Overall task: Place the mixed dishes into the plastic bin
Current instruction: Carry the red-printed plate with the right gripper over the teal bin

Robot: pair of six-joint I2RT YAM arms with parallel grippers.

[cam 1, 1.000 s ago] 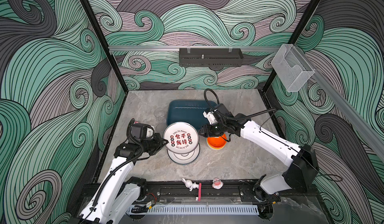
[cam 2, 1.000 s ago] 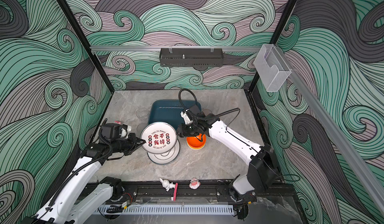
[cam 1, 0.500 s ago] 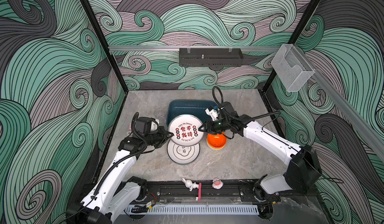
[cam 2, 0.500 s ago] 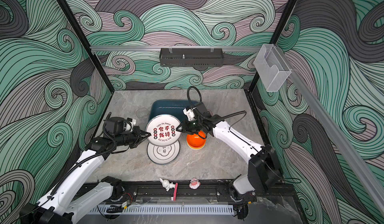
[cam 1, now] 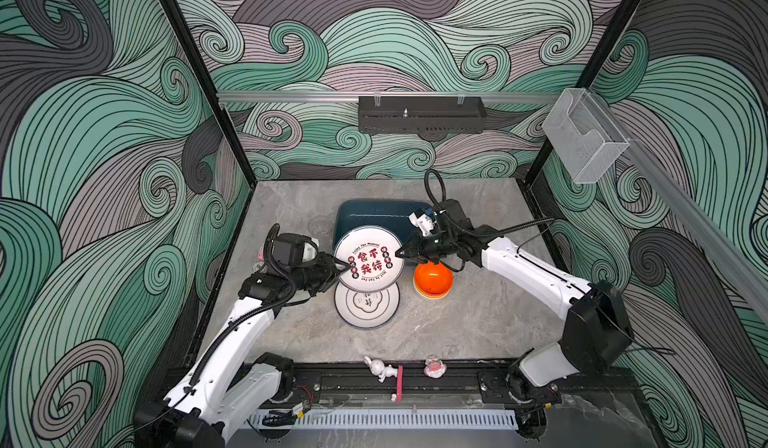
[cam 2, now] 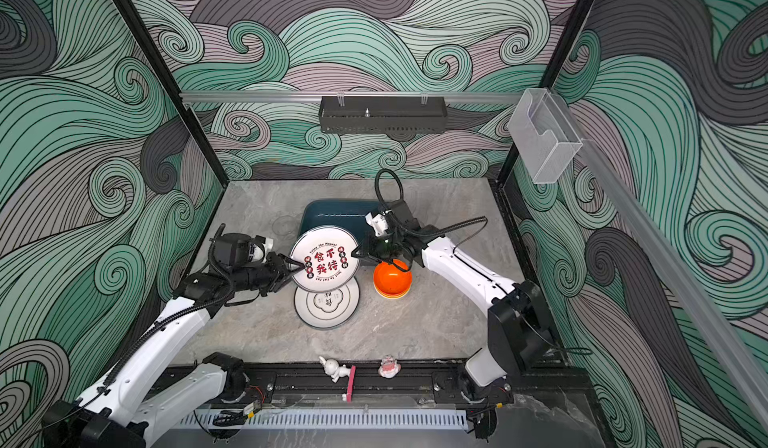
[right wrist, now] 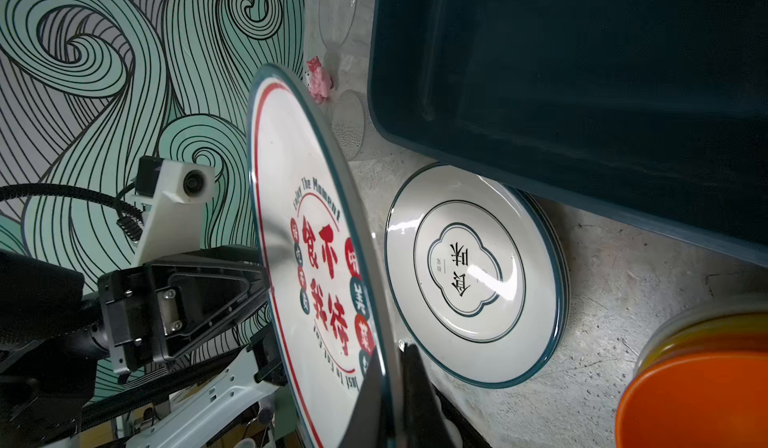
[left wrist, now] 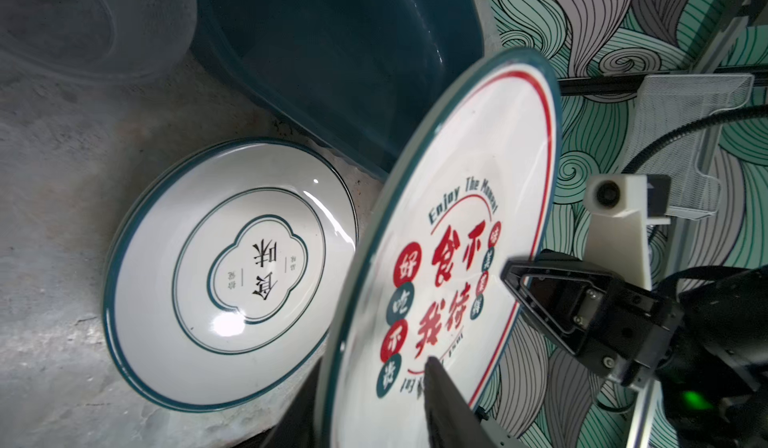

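Plate [cam 1: 369,259]: red-lettered, aloft.
Right hand [cam 1: 398,254]: clamped on rim.
Left hand [cam 1: 345,266]: parted around rim.
Risk: lone edge-pinch slips; plate drops.

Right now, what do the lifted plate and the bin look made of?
Lifted plate: likely glazed ceramic or melamine; glossy white face, crisp printed characters, glare. Bin: plastic, dark teal, semi-gloss; rounded moulded corners, soft highlights.

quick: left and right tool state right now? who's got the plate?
left tool: open, jaws either side of the red-lettered plate rim.
right tool: shut on the red-lettered plate, opposite rim.
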